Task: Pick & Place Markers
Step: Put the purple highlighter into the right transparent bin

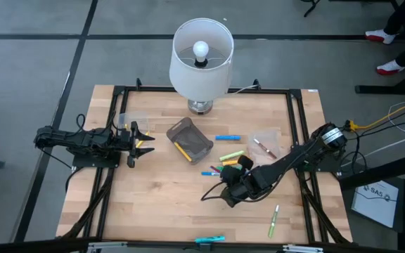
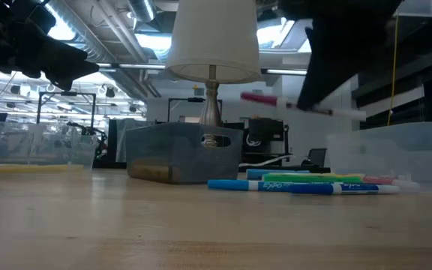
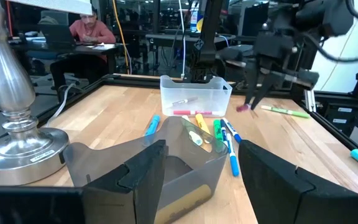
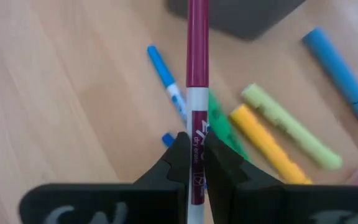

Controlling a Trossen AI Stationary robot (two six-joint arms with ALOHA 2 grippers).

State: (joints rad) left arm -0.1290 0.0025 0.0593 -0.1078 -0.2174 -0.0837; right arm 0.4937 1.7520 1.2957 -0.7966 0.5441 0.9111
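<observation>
partly hidden, pink marker between right gripper fingers.

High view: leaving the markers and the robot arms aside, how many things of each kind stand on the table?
Lamp: 1
Grey bin: 1
Clear containers: 2
Total: 4
</observation>
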